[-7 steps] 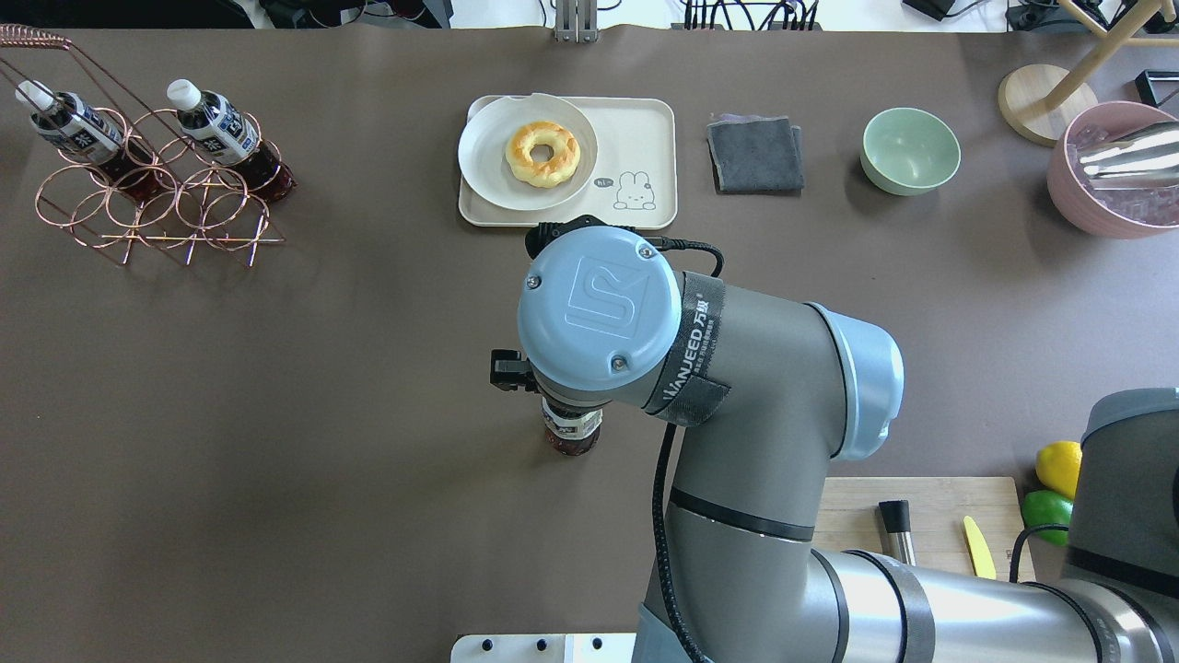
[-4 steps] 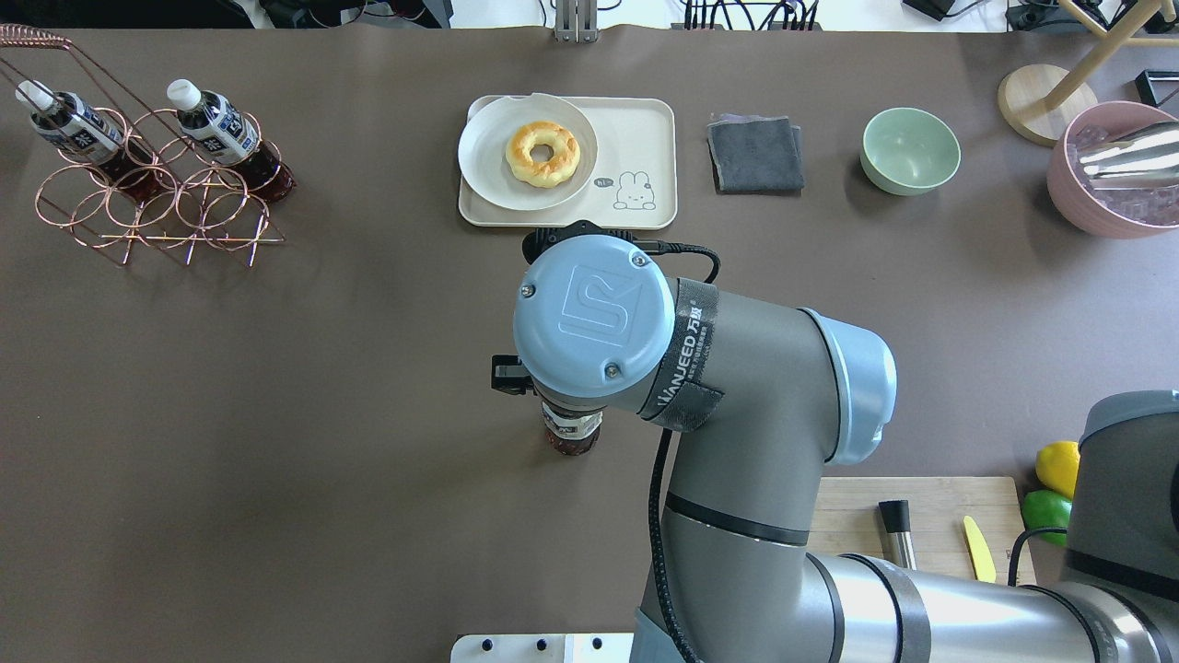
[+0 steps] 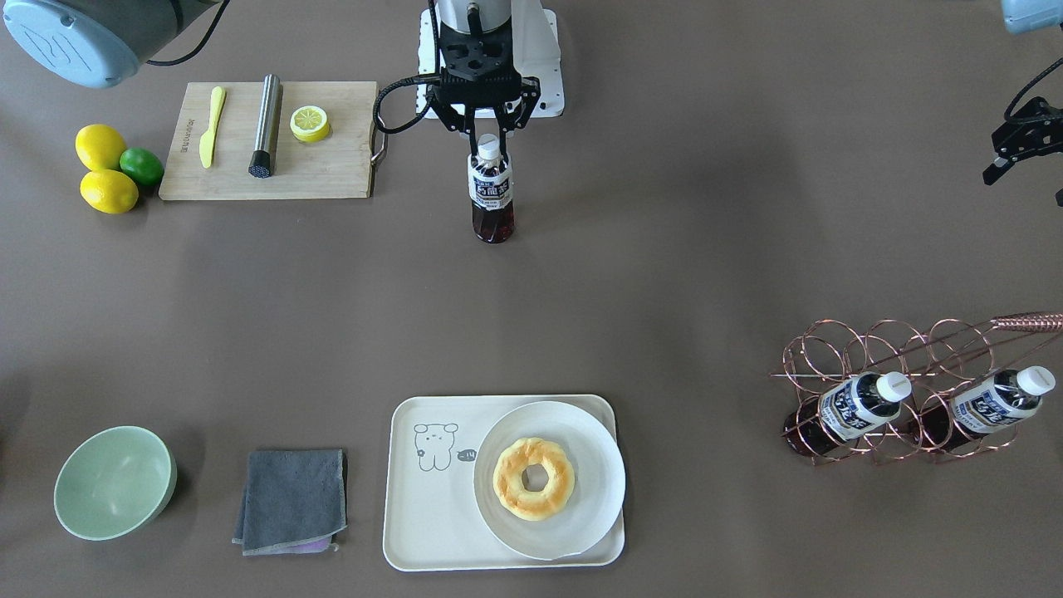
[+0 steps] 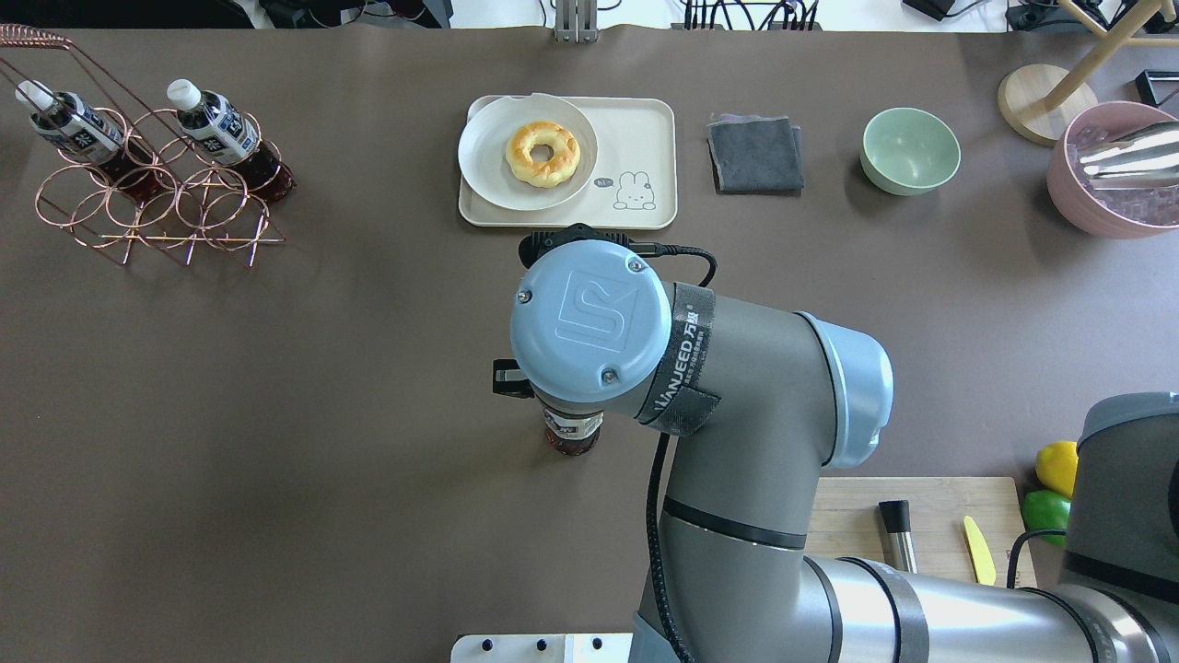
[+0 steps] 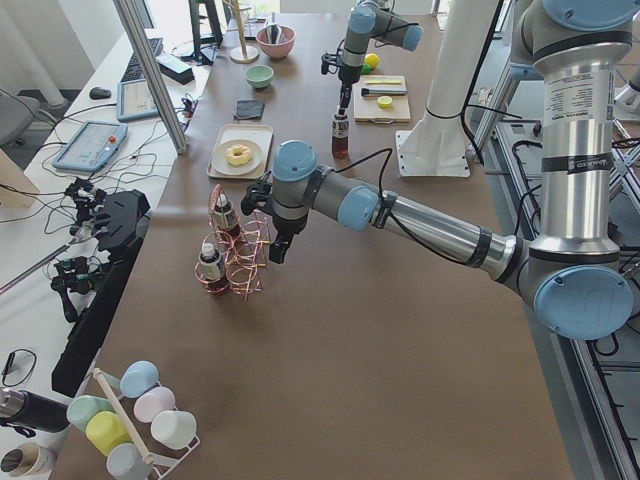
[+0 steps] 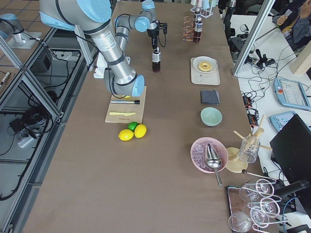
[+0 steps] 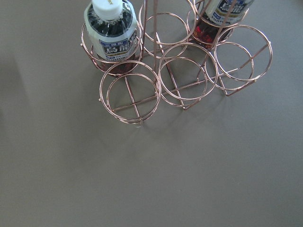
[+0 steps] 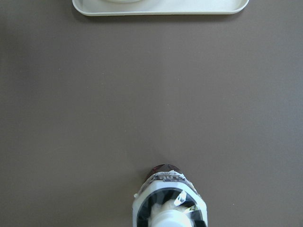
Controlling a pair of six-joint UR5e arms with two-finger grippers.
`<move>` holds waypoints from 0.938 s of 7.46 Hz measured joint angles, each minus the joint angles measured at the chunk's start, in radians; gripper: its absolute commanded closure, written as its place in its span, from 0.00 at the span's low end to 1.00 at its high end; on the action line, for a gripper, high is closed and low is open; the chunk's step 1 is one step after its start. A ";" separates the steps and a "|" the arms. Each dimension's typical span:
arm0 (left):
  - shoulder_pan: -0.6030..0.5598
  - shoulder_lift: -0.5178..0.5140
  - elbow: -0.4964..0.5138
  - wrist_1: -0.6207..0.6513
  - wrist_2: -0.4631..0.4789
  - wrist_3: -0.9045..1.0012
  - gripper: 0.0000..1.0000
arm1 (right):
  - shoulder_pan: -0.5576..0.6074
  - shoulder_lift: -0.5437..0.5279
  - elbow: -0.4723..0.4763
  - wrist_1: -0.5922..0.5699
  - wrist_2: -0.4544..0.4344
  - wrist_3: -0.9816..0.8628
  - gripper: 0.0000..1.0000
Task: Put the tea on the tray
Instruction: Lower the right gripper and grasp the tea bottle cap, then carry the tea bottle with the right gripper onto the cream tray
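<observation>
The tea bottle stands upright on the brown table near the robot's base, well short of the tray; it also shows in the overhead view and from above in the right wrist view. My right gripper hangs straight down over it, closing, with a finger on each side of the white cap. The cream tray with the bear drawing lies across the table and holds a white plate with a donut. My left gripper is open and empty, above the table beside the wire rack.
A copper wire rack holds two alike bottles. A cutting board with knife, steel cylinder and lemon half lies beside the tea. A grey cloth and a green bowl lie beside the tray.
My right arm's wrist has stayed nearly in place. The tea bottle has stayed where it was.
</observation>
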 measured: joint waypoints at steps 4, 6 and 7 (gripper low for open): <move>-0.005 0.030 -0.006 -0.021 0.000 -0.001 0.05 | 0.017 0.011 0.007 -0.003 0.008 -0.042 1.00; -0.043 0.082 -0.014 -0.040 0.001 -0.006 0.05 | 0.081 0.019 0.016 -0.008 0.036 -0.088 1.00; -0.053 0.095 -0.013 -0.043 0.001 -0.005 0.05 | 0.126 0.020 0.015 -0.009 0.060 -0.132 1.00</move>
